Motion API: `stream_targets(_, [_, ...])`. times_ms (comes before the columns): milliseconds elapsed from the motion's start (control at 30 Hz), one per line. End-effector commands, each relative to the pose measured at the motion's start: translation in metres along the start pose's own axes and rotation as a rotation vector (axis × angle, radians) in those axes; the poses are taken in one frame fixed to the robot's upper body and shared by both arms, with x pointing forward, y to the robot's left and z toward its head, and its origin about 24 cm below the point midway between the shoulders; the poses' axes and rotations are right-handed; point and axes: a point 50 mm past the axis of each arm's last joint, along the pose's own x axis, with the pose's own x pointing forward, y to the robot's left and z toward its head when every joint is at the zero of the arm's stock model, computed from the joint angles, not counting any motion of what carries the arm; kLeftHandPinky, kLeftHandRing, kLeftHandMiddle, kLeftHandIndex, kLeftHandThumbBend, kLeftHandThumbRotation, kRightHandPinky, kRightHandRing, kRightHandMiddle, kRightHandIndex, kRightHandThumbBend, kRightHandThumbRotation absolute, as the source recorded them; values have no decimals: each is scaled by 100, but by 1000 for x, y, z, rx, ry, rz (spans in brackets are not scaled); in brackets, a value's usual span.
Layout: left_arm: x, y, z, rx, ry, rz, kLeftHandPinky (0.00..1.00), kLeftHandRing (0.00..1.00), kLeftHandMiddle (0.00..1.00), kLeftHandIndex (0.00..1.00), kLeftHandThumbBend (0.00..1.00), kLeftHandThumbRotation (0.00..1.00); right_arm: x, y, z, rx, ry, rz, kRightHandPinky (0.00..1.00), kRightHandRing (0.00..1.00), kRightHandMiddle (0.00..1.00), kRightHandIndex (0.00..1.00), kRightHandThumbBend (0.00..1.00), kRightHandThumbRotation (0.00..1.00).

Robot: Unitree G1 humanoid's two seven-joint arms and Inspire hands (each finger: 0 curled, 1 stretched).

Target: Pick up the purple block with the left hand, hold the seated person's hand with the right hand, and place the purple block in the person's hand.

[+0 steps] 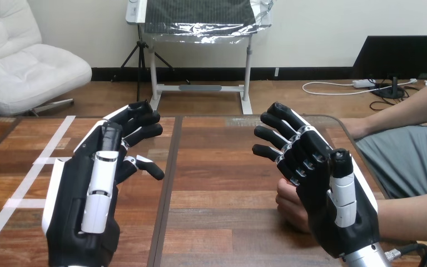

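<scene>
Starting at the lower left of the frame, you have the left hand (89,194) on its side over the table (217,167), palm facing right, its fingers (144,132) curled toward the right, closed on nothing you can see. Where the purple block lies you cannot tell; it may be hidden behind that hand. Moving right past the table's middle seam, the person's hand (289,208) rests on the wood at the lower right, tucked against the lower-left edge of the right hand (333,211) and partly behind it. That hand's fingers (272,136) are only loosely bent, pointing up-left above the person's hand, not wrapped round it. Your right hand is far the nearer; the left is well apart, so its reach would run rightward across the seam
</scene>
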Motion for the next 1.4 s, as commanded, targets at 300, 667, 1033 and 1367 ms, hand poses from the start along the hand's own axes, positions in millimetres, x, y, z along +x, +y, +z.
stream_targets(300, [9,-2,10,3,-88,1,34,76,76,74,42,87,14,1,15,-24,-86,40,82,88,89,88,86,88])
stream_targets(667, [9,-2,9,31,-81,-15,8,87,87,87,46,86,13,1,15,-26,-86,34,81,87,89,88,87,88])
stream_targets(1033, [9,-2,8,4,-48,-39,1,99,99,99,53,87,13,1,15,-29,-85,35,82,88,89,88,86,88])
stream_targets(1367, [9,-1,6,11,-29,-47,0,100,100,100,60,88,13,0,15,-24,-83,37,82,88,89,88,86,88])
